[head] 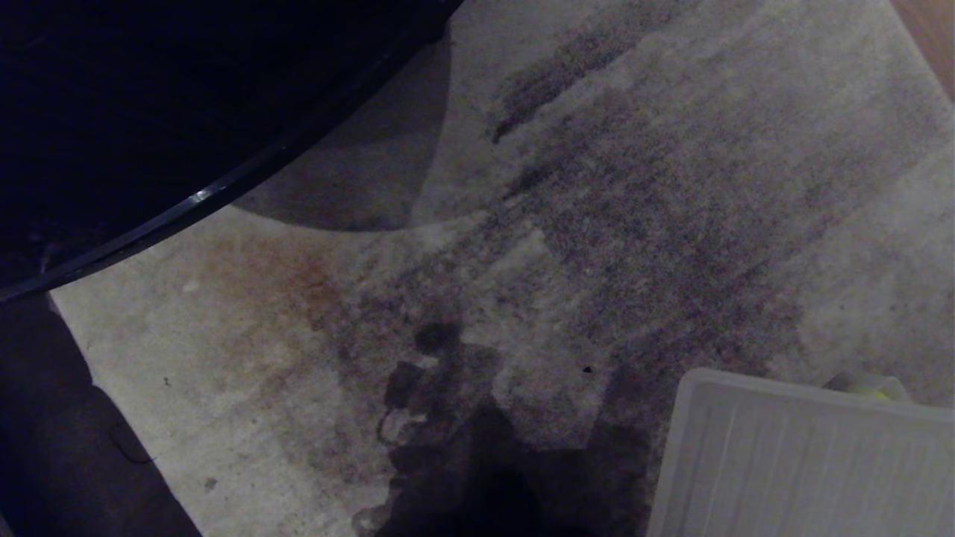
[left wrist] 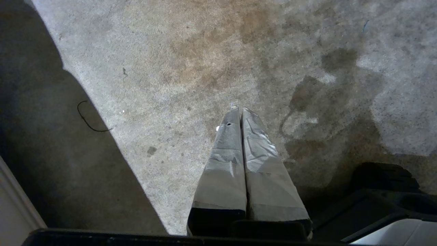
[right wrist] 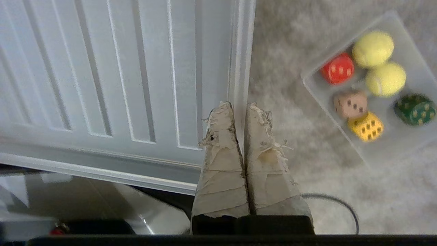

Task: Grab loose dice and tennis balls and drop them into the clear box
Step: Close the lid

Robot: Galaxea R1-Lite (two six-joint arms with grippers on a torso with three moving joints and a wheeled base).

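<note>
The clear box (right wrist: 406, 112) sat on the carpet (right wrist: 290, 85), below the ribbed lid (right wrist: 102, 68) but apart from it. In the box lay four dice (right wrist: 351, 104) and two tennis balls (right wrist: 372, 48) (the balls touching each other).

A home room: stained pale carpet (head: 671, 186), wood floor (head: 932, 37).

Pale grey carpet (head: 671, 186), matt and short-piled, fills most of the head view. At lower right the right gripper holds up a flat ribbed lid of translucent smooth plastic (head: 791, 462). In the right wrist view's upper right, a shallow clear plastic box (right wrist: 403, 143) holds two fuzzy yellow-green felt balls (right wrist: 372, 48) and smooth round-cornered dice (right wrist: 365, 127). Frayed grey tape wraps the right gripper (right wrist: 240, 104)
</note>
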